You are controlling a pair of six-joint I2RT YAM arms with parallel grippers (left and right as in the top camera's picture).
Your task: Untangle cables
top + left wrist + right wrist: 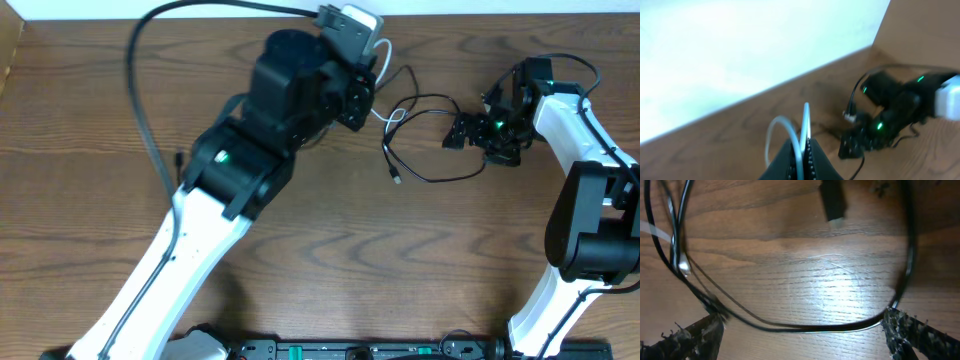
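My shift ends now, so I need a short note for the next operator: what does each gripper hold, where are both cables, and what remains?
Left gripper: shut on the white cable, near the far side of the table.
Right gripper: open, low over the wood. The black cable runs between its fingers, not pinched.
Done: white cable gripped.
Left: the cables cross between the arms. The likely next step is to close on the black one and pull them apart.
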